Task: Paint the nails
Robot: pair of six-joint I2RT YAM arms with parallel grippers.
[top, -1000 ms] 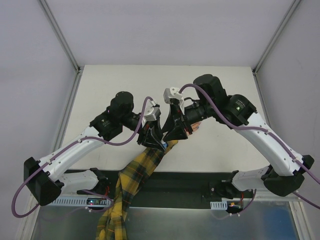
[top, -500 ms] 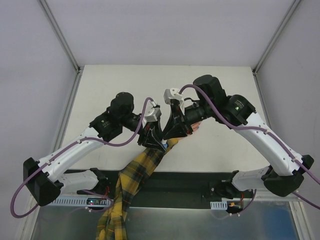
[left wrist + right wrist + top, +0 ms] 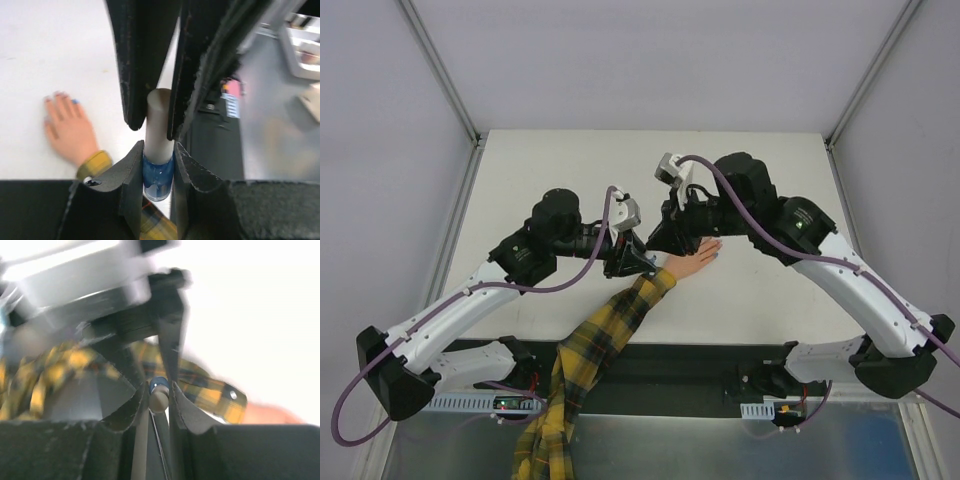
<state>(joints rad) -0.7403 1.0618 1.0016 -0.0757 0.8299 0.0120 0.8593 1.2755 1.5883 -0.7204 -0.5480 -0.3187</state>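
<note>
Left end effector was clamped shut on the little blue polish bottle. The right end effector was pinched onto its pale cap, which sat on the bottle. The two met nose to nose by the cuff of the yellow plaid sleeve. The peach hand lay flat on the desk with its fingers spread. The nails sat at the fingertips, clear of both arms. One looked light blue, the rest were too tiny to call. The right wrist view was pretty blurry.
</note>
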